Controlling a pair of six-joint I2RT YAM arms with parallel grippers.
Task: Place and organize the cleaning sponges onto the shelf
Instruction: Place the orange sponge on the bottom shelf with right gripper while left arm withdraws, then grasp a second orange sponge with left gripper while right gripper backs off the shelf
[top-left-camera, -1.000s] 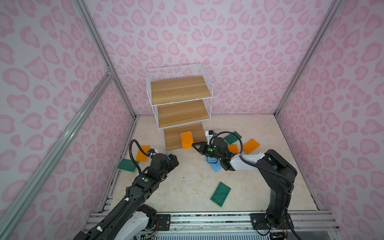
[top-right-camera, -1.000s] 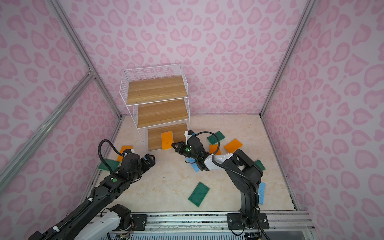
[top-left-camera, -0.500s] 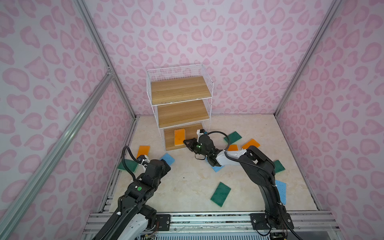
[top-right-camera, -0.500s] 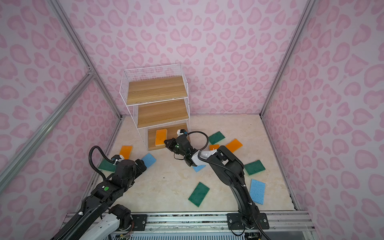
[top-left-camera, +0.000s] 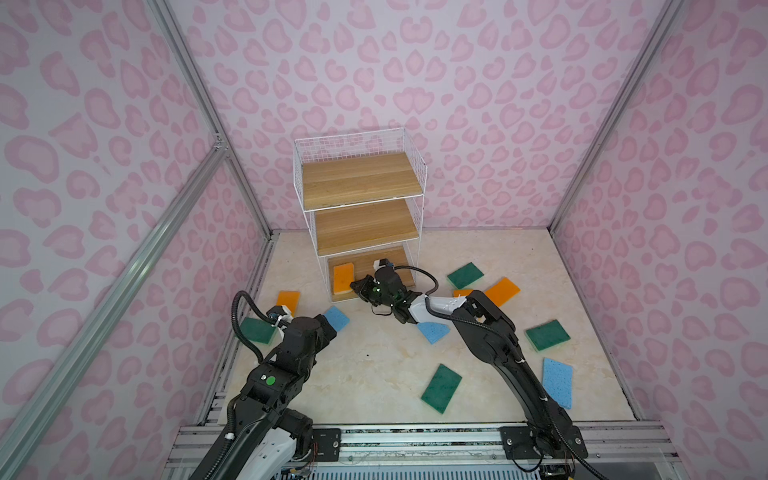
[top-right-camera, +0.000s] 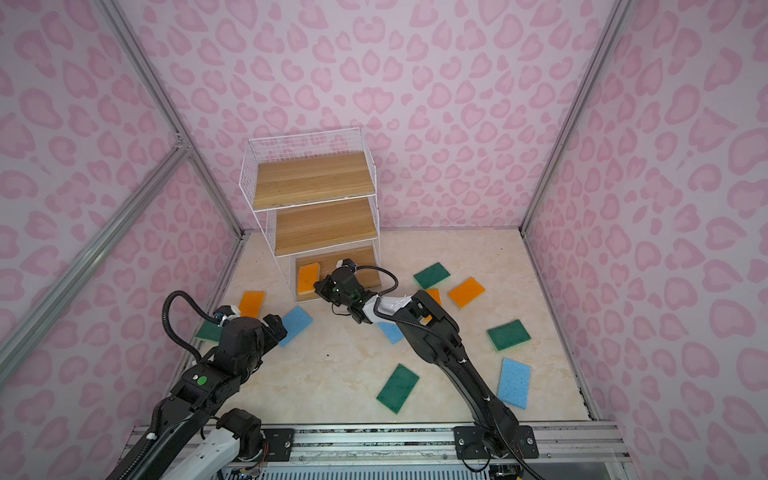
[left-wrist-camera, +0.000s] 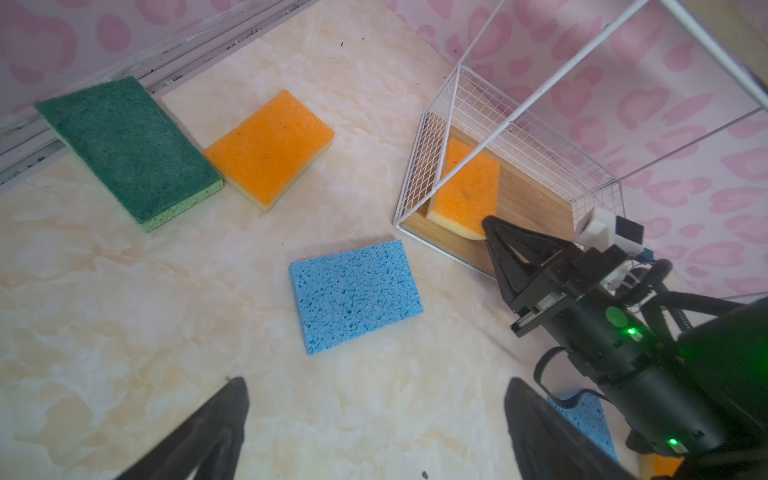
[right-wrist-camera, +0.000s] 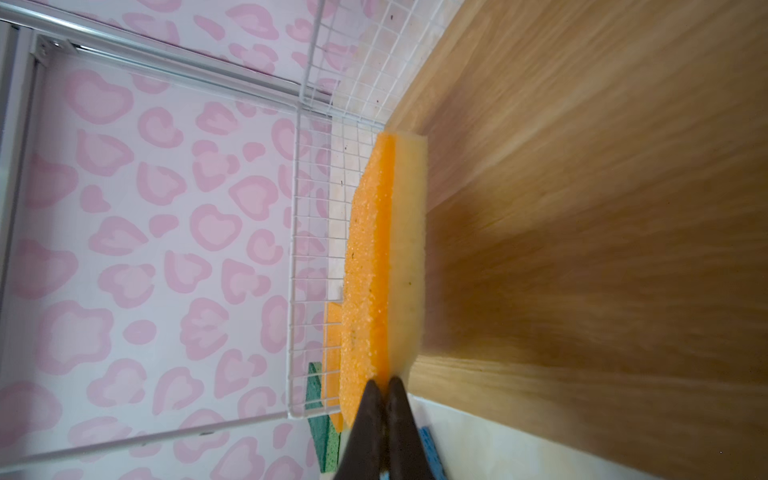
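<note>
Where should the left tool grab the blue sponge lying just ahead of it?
The blue sponge lies flat on the floor, clear all round. Best bet: come straight down from above with the open left tool, closing across its two long edges, mid-length.

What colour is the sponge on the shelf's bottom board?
The sponge is orange over pale yellow; clearest in the right wrist view.

Top views: stereo pair, mounted high at the front, looking down and inward to the shelf (top-left-camera: 361, 195) at the rear; coverage near identical. Left wrist view: low over the floor (left-wrist-camera: 124, 291), facing the shelf's bottom tier. Right wrist view: closest, edge-on along the orange sponge (right-wrist-camera: 374, 270) there, visible in all four.
</note>
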